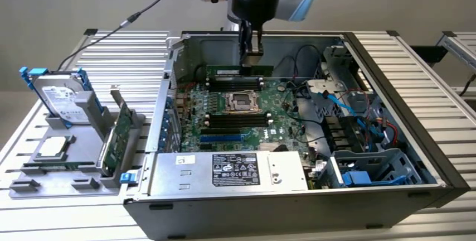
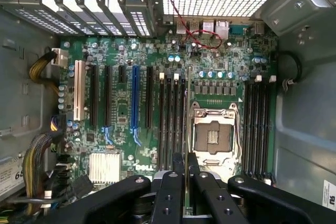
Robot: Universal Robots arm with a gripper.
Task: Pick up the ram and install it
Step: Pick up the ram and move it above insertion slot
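On the slotted aluminium table point(image 1: 111, 57), at its left edge in the exterior view, sits a grey plastic fixture tray point(image 1: 44, 188). It carries an upright silver hard drive point(image 1: 63, 99) at its far corner, a flat silver processor chip point(image 1: 53, 147), and along its right edge a tall green expansion card with a metal bracket point(image 1: 119, 135). Next comes the open dark metal computer case point(image 1: 246, 221) with the green motherboard point(image 1: 223, 121) point(image 2: 121, 114) inside. The black gripper point(image 1: 253, 51) point(image 2: 185, 163) reaches down near the case's far wall, its fingers narrow and clamped on the ram point(image 1: 236, 71) point(image 2: 187, 108), a long flat green stick, held on edge well above the black memory slots beside the empty processor socket point(image 1: 242, 100) point(image 2: 214, 135). It touches no slot. Blue cables point(image 1: 349, 110) lie by the case's right wall
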